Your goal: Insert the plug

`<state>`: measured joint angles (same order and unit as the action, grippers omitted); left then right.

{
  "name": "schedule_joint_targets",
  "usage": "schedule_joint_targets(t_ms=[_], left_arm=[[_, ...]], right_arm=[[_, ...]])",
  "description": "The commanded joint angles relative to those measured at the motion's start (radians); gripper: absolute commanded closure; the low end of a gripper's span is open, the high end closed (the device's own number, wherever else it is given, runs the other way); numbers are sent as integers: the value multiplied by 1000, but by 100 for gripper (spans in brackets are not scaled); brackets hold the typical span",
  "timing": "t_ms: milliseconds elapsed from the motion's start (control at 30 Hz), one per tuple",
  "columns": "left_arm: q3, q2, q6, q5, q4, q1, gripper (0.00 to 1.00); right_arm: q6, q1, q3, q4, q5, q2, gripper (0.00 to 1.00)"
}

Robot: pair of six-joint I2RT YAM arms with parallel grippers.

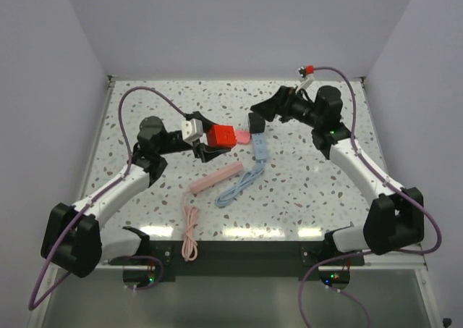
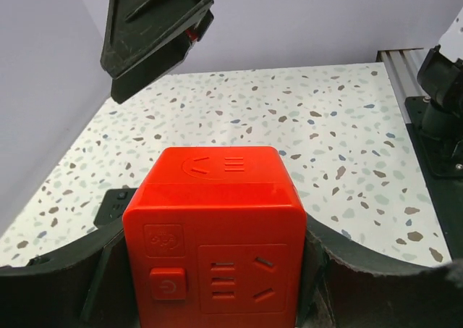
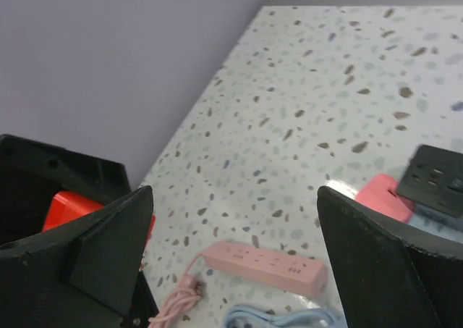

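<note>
- Left gripper (image 2: pixel 213 270) clamps the red socket cube (image 2: pixel 217 212) between its fingers
- Right gripper (image 3: pixel 233 198) gapes empty; a misjudged approach could knock the cube askew in that grip

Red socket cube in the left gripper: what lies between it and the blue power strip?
A small pink block, right beside the red cube, seen in the top external view.

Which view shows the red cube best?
Left wrist: the red cube sits large in the lower middle, sockets and button clear. Top shows it small in the left gripper; right wrist shows only a sliver behind its finger.
</note>
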<state>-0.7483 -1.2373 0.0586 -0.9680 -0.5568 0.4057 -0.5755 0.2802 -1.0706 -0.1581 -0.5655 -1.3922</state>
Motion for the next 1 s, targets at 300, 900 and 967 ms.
schedule_joint_targets(t_ms=[300, 900, 967], left_arm=[[-32, 53, 75, -31, -106, -7, 100], [-100, -54, 70, -17, -164, -5, 100], [-103, -70, 58, -24, -192, -4, 100]], right_arm=[[-636, 19, 123, -840, -438, -186, 1], [-1008, 174, 41, -1319, -479, -403, 1], [-1006, 178, 40, -1322, -479, -393, 1]])
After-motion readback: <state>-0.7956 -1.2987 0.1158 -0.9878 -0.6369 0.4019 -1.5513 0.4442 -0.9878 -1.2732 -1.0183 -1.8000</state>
